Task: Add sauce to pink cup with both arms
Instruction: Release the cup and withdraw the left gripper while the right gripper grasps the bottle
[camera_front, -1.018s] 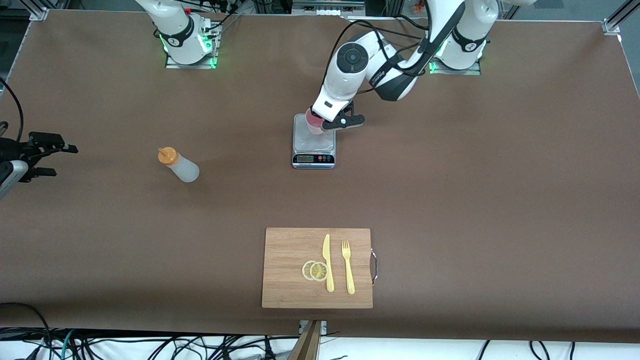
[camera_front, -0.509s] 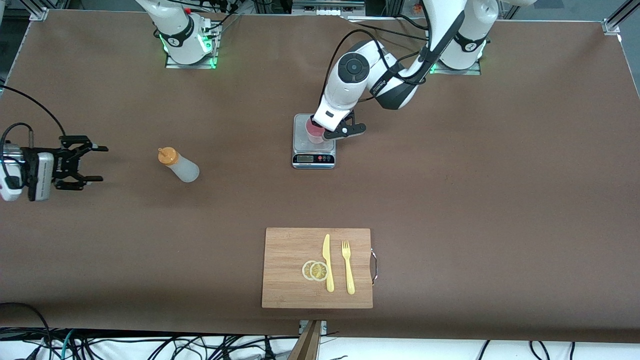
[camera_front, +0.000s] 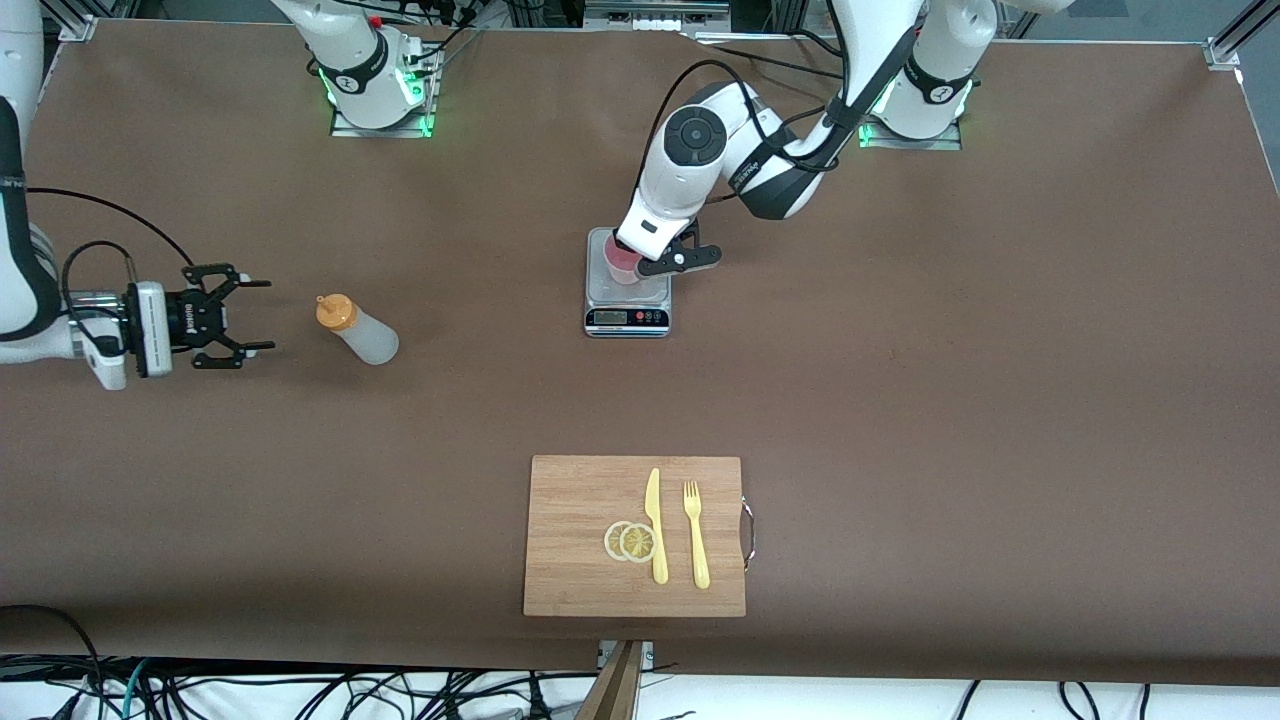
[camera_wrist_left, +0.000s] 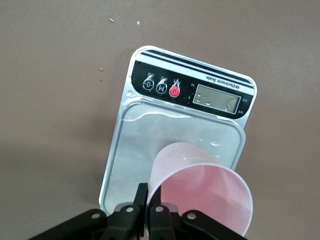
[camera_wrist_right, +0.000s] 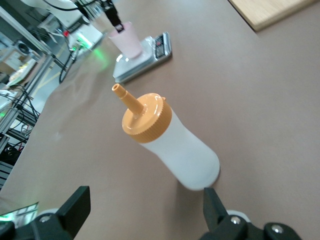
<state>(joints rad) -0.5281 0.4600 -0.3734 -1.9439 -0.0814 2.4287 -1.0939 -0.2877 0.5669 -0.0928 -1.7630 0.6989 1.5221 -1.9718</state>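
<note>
The sauce bottle, translucent white with an orange nozzle cap, stands on the table toward the right arm's end; it also shows in the right wrist view. My right gripper is open, low over the table beside the bottle, apart from it. The pink cup is at the silver scale in the middle of the table. My left gripper is shut on the cup's rim, one finger inside and one outside, as seen in the left wrist view. The cup is over the scale's plate.
A wooden cutting board lies nearer the front camera, with a yellow knife, a yellow fork and two lemon slices on it. The scale's display and buttons show in the left wrist view.
My right gripper has moved in from the table's end toward the sauce bottle. My left gripper with the cup has shifted slightly over the scale.
</note>
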